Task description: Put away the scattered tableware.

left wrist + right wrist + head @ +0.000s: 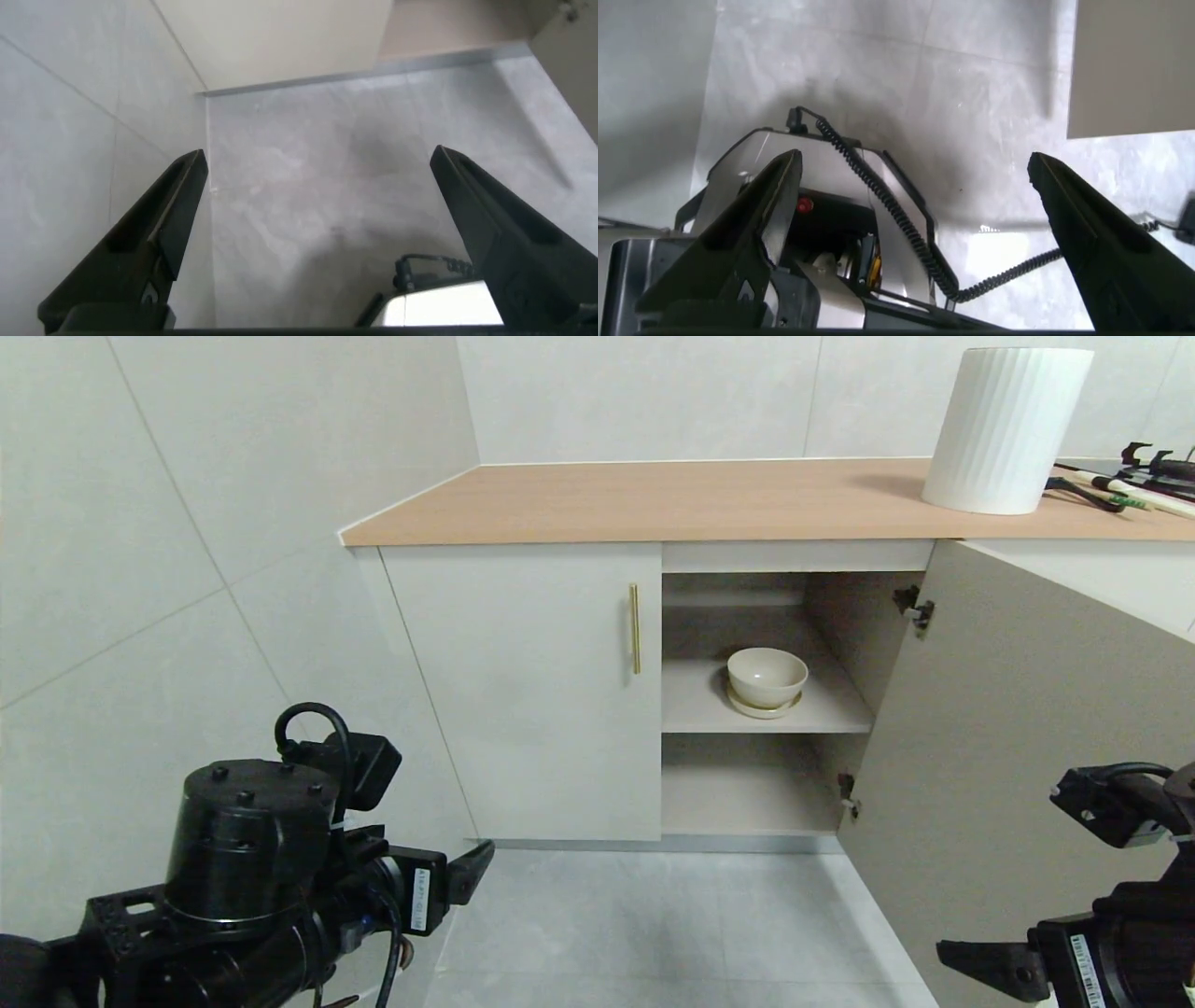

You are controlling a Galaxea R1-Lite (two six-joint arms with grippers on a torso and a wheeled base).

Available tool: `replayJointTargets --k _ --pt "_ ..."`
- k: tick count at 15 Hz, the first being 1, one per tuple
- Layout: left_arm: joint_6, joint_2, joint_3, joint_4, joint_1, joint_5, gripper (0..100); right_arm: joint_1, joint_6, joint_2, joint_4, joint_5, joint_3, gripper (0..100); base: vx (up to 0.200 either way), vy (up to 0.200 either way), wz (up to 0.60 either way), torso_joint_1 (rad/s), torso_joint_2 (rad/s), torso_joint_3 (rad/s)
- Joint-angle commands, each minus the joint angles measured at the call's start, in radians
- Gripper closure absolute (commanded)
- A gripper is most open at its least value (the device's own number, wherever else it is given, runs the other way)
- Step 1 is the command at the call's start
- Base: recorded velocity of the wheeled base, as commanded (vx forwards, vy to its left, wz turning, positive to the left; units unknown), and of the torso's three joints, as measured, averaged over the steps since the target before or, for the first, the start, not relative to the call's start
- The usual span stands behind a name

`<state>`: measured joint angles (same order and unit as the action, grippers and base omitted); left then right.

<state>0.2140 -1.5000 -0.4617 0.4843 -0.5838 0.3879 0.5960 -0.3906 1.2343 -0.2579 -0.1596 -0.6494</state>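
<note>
Pale grey tiles cover the wall (187, 569) and the floor (672, 915) around a low cabinet (803, 555) topped by a wooden countertop (653, 499). On the cabinet's left half the door (532, 691) is closed, with a slim brass handle (635, 628) standing upright along its inner edge. On the cabinet's right half the other door (1008, 737) is swung wide open on two hinges, exposing the inside. A cream bowl (766, 677) stands upright inside the cabinet, about midway along the upper shelf (695, 705), resting on a small plate (758, 711) of the same colour whose rim shows just beneath it. On top of the cabinet, toward its right end, stands a white ribbed container (1008, 429), and a few long utensils (1120, 490) lie just beside it on the side farther from the cabinet's closed door. The left gripper (320, 163) hangs low in front of the cabinet, off its closed-door side and well apart from it, above the floor where the wall meets the cabinet's base. Its fingers are spread wide with nothing between them. The right gripper (915, 163) hangs low on the near side of the cabinet's open door, also over the floor, its fingers likewise spread wide and holding nothing.
</note>
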Motion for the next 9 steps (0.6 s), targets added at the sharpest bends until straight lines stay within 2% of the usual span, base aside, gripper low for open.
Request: replayJointTargets --k 1,3,9 --pt "-0.001 0.000 0.000 0.000 0.001 0.000 0 0.001 0.001 0.004 -0.001 0.000 0.000 0 0.000 0.000 0.00 0.000 0.00 0.000" --pt "-0.002 -0.003 0.000 0.000 -0.001 0.000 0 0.001 0.001 0.004 -0.004 0.000 0.000 0 0.000 0.000 0.00 0.000 0.00 0.000" --pt "-0.004 -0.002 0.002 0.000 0.001 0.000 0 0.001 0.027 -0.035 -0.109 0.009 -0.013 0 -0.200 -0.200 0.00 0.006 0.00 0.002"
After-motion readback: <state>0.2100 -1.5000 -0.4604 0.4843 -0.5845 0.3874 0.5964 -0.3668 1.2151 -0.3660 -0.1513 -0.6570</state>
